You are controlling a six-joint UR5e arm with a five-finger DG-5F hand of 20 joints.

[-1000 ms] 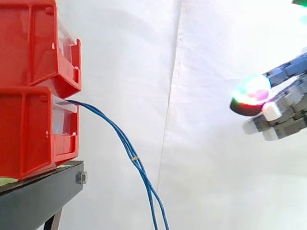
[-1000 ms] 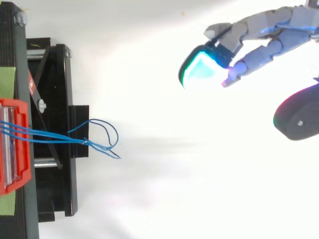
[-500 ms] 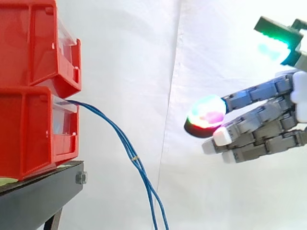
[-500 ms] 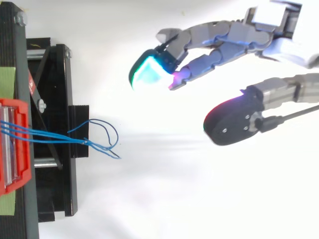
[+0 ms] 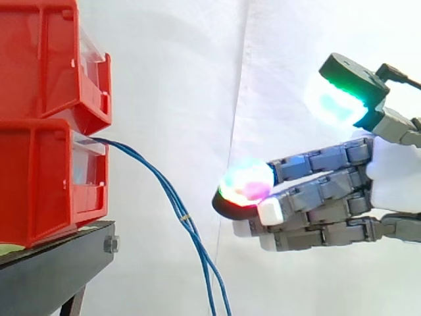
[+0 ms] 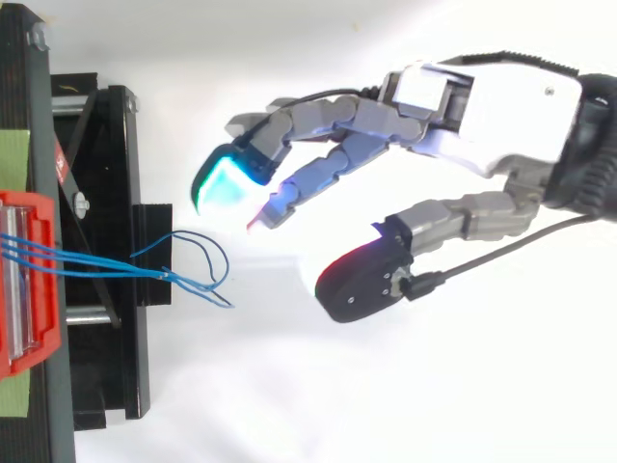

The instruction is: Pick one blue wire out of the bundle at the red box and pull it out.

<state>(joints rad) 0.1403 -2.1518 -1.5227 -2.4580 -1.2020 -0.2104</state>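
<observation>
Hand (image 5: 395, 178) has come in fast from 3 o'clock w/in the last sec. It was barely at the side view's edge; now its fingers (image 5: 309, 197) reach past mid-frame, near the blue wires (image 5: 172, 197) but not touching. Wires haven't budged. Fingers are stretched out, thumb spread wide apart from them, nothing held. So I'd say approach only: grab and pull not yet begun, and it'll have to single out one strand.

Wires leave the front of the lower red box (image 5: 39, 178) and droop toward 5 o'clock, off the bottom edge. From above, their loose ends curl at approx 6 o'clock of the green fingertip (image 6: 222, 181), a gap between.

Count:
- 1 hand.
- 2 boxes, upper red box (image 5: 39, 59) stacked on the lower, on 1 black surface (image 5: 52, 270).
- 3 blue wires, as far as I can tell from above.
- 1 small yellowish tie (image 5: 185, 216) round them.
</observation>
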